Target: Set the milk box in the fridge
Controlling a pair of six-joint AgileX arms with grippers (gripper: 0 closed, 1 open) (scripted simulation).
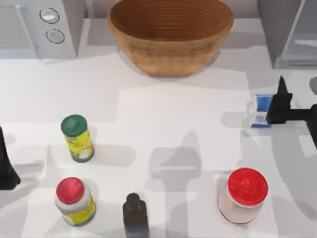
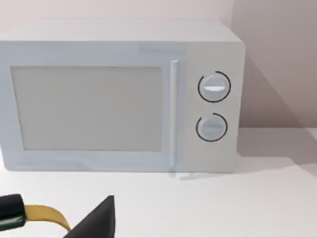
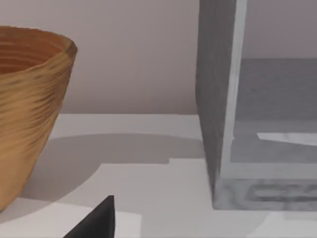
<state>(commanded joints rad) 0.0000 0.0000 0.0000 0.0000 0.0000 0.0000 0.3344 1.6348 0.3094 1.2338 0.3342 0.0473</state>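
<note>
The milk box (image 1: 258,110), a small white carton with a blue top, stands on the table at the right side, in front of the fridge. My right gripper (image 1: 277,103) reaches in from the right edge and is held above the carton's right side, partly covering it. It does not grip the carton. The fridge (image 1: 292,34) is a tall grey box at the back right corner. In the right wrist view its grey wall (image 3: 215,99) and pale glassy panel (image 3: 270,124) stand close ahead. My left gripper (image 1: 6,168) is parked at the table's left edge.
A large woven bowl (image 1: 171,32) sits at the back middle, and a white two-knob appliance (image 1: 39,25) at the back left. A green-lidded yellow bottle (image 1: 78,139), a red-lidded jar (image 1: 74,201), a dark bottle (image 1: 134,214) and a red-lidded pinkish jar (image 1: 243,194) stand toward the front.
</note>
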